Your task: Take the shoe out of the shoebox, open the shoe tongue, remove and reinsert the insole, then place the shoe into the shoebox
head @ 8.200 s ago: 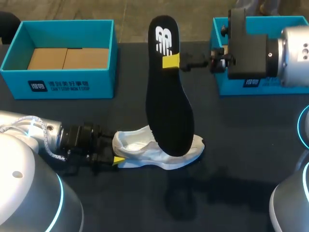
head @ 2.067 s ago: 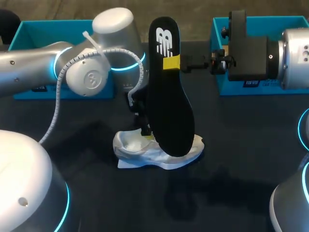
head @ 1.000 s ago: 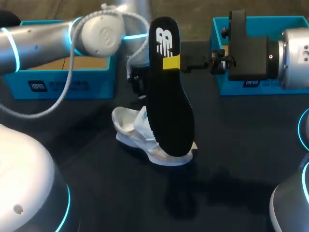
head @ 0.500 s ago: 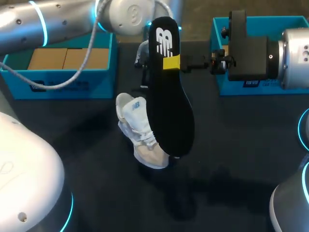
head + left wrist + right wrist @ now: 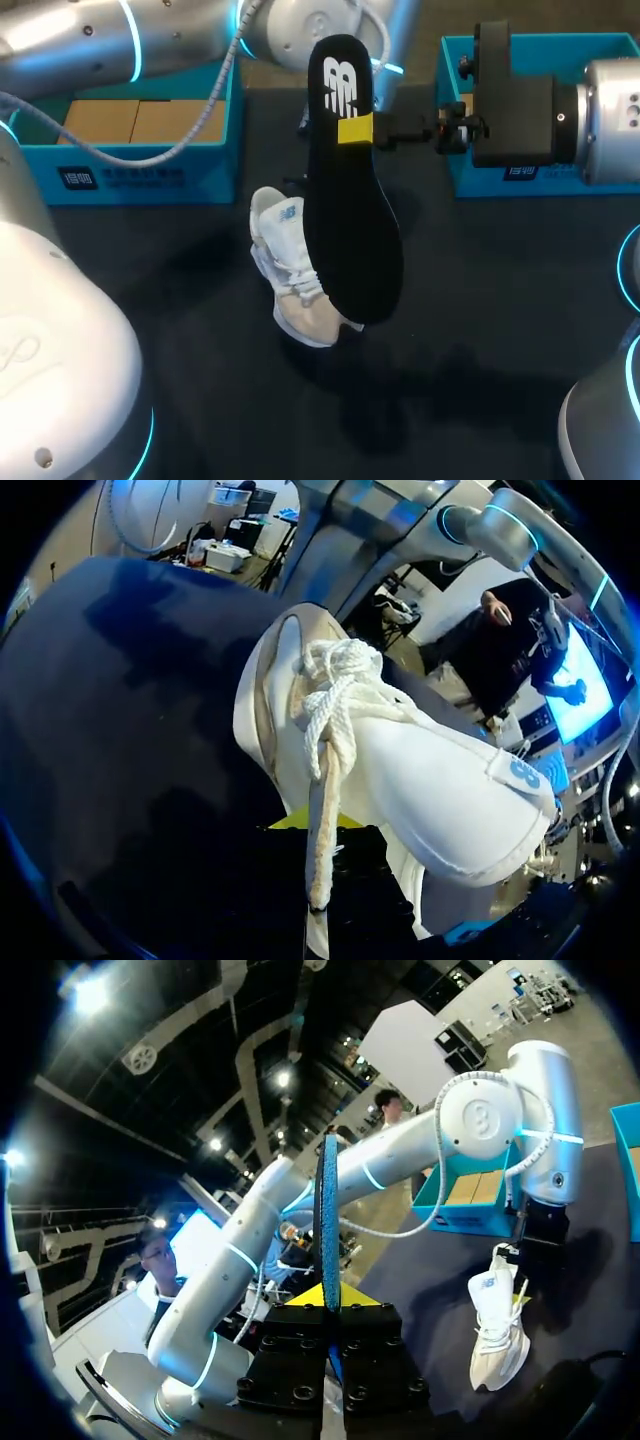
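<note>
R gripper (image 5: 356, 130) clamped on upright insole (image 5: 350, 230). Head view hides L gripper (image 5: 520, 1248); R wrist view shows it gripping shoe (image 5: 497, 1325) by heel.

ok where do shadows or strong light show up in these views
Head view: the insole and shoe throw a soft shadow on the table nearer the camera. Left wrist view: shoe brightly lit, table dark. Right wrist view: shoe's shadow falls beside it.

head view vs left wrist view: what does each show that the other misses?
Head view only: the black insole, held upright in the right gripper. Left wrist view only: a yellow tip of the left fingers under the shoe. Both: the white shoe with its laces, and the dark table.
</note>
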Controlling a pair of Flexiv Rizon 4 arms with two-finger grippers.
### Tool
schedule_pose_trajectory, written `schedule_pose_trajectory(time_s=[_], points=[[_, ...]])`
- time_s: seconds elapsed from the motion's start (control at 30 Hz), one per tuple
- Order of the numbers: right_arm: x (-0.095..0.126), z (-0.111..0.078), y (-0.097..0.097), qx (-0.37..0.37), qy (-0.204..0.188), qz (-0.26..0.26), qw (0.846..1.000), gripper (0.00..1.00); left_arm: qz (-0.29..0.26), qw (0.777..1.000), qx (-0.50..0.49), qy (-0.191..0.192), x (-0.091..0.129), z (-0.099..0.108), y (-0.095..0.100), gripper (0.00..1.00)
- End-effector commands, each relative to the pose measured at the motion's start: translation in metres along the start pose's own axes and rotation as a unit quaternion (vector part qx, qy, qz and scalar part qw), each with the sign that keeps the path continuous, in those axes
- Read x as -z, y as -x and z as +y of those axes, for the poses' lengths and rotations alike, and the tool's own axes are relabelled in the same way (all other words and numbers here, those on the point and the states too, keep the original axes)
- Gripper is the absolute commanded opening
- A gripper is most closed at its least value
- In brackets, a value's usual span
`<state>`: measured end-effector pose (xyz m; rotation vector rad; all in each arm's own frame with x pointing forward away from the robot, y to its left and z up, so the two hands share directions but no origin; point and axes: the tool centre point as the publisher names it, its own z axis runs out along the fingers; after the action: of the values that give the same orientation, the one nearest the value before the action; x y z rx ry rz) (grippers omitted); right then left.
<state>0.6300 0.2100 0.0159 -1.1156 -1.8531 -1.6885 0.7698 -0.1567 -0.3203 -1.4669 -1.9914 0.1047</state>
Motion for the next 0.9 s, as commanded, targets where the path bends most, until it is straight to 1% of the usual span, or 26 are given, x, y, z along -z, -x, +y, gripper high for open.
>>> schedule_pose_trajectory(time_s=[0.03, 0.33, 0.4, 0.43, 0.57, 0.73, 0.9], points=[[-0.004, 0.000, 0.000, 0.000, 0.001, 0.000, 1.000, 0.00, 0.024, 0.999, -0.024, 0.024, 0.007, 0.002, 0.007, 0.00], [-0.004, 0.000, 0.000, 0.000, 0.001, 0.000, 1.000, 0.00, 0.048, 0.994, -0.064, 0.072, 0.009, 0.019, 0.027, 0.00], [-0.004, 0.000, 0.000, 0.000, 0.001, 0.000, 1.000, 0.00, 0.052, 0.993, -0.070, 0.084, 0.008, 0.020, 0.032, 0.00], [-0.004, 0.000, 0.000, 0.000, 0.001, 0.000, 1.000, 0.00, 0.056, 0.992, -0.069, 0.084, 0.008, 0.020, 0.035, 0.00], [-0.004, 0.000, 0.000, 0.000, 0.001, 0.000, 1.000, 0.00, 0.066, 0.988, -0.088, 0.110, 0.009, 0.020, 0.046, 0.00], [-0.004, 0.000, 0.000, 0.000, 0.001, 0.000, 1.000, 0.00, 0.071, 0.986, -0.093, 0.120, 0.011, 0.018, 0.052, 0.00], [-0.004, 0.000, 0.000, 0.000, 0.001, 0.000, 1.000, 0.00, 0.076, 0.985, -0.093, 0.126, 0.007, 0.015, 0.056, 0.00]])
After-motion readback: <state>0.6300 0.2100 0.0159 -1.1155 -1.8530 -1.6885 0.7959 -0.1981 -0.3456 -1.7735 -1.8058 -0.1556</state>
